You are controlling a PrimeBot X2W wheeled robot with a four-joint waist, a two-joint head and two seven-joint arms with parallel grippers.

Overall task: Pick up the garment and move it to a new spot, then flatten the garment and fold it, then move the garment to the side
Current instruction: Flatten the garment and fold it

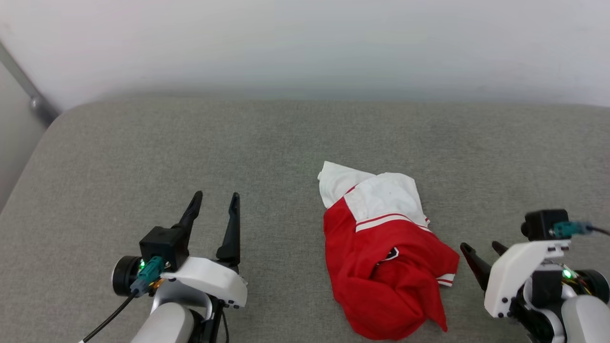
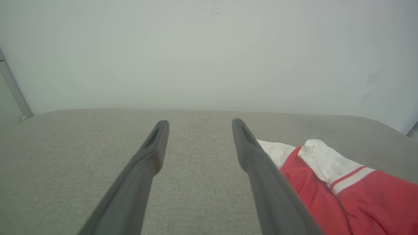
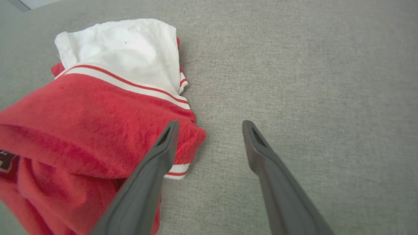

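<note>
Grey woven cloth (image 1: pixel 143 157) covers the wide, flat surface in front of you. Its far edge is rounded, and behind it stands a plain pale wall (image 1: pixel 305 43). At the far left a thin metal bar (image 1: pixel 26 85) runs slanted along that wall.

You find the shirt (image 1: pixel 381 281) on this cloth, a little right of the middle, between your two grippers and nearer to the right one. It lies as a crumpled heap, not flat. The red body looks soft and slightly fuzzy, with deep folds on the near side. One white sleeve (image 1: pixel 386 195) is turned over the far part of the heap; it is smoother and ends in a band of red and white stripes. A small black patch of print with a white outline shows in one fold.

Your left gripper (image 1: pixel 216 194) hangs over bare cloth, well apart from the shirt, with its two long dark fingers (image 1: pixel 232 224) spread and nothing between them. Your right gripper (image 1: pixel 480 245) is also spread wide and empty. The finger nearer to the shirt is just beside a striped cuff (image 1: pixel 445 280); whether it touches the fabric, you cannot tell.
</note>
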